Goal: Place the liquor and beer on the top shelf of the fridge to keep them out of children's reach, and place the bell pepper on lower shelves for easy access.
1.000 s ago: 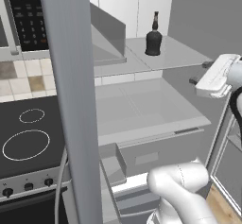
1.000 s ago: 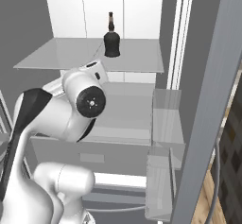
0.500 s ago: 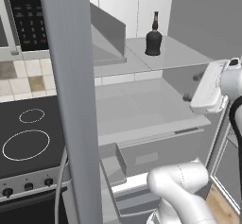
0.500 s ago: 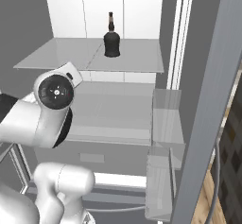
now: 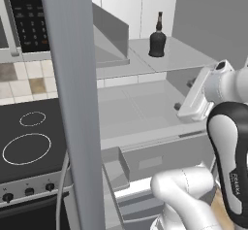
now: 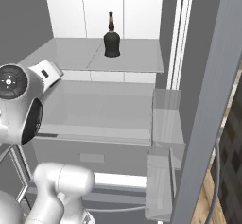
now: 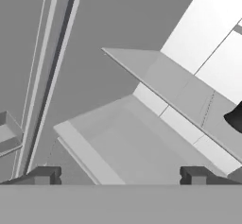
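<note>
The claw (image 7: 121, 175), its 2 fingers apart and empty, hangs rolled before the fridge (image 6: 142, 10), the upright liquor (image 6: 112, 39) on the top shelf (image 6: 137, 60) off to its side.

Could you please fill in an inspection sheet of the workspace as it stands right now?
Surface: the top shelf of the fridge bears one bottle; the shelf below lies bare.
Job's things: the liquor stands upright on the top shelf, near the white back wall.
Clutter: nothing seen.
Gripper: the gripper is open and holds nothing; in the hand view its fingertips stand wide apart, facing the fridge shelves.
Cables: a thin grey cable hangs beside the stove.
Surroundings: the fridge door stands open with door bins; a microwave panel sits above the stove, with a tiled wall behind.
</note>
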Available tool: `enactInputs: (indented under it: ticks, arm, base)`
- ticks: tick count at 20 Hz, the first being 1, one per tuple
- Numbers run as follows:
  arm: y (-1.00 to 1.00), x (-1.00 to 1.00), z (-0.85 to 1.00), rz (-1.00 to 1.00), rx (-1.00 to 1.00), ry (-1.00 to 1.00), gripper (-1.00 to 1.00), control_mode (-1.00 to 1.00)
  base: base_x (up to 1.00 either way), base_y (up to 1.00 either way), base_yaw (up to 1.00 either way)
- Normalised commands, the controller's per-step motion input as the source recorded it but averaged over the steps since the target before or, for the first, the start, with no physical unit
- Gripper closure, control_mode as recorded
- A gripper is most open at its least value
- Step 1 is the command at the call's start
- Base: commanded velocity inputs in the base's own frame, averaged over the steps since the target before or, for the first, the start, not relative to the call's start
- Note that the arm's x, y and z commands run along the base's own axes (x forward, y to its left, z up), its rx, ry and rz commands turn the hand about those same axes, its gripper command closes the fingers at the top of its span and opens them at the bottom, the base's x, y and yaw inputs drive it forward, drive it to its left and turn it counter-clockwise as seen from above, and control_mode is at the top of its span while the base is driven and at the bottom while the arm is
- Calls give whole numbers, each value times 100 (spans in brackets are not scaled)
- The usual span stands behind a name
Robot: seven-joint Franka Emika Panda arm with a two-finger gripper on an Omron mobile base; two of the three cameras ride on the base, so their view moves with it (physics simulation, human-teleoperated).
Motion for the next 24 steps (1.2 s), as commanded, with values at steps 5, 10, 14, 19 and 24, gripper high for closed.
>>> enactInputs:
  ticks: [5,10,14,19,24]
  arm:
    - [-2,-27,-6,-13,-5,1,-100,100]
    - [0,0,0,0,0,0,-100,100]
    - [0,0,0,0,0,0,-100,100]
    - [0,0,0,0,0,0,-100,100]
    - [0,0,0,0,0,0,-100,100]
  base:
    - [-14,-4,-3]
    - [-95,-35,-9]
    - [-100,-47,-2]
    - [-100,-29,2]
    - [-92,2,20]
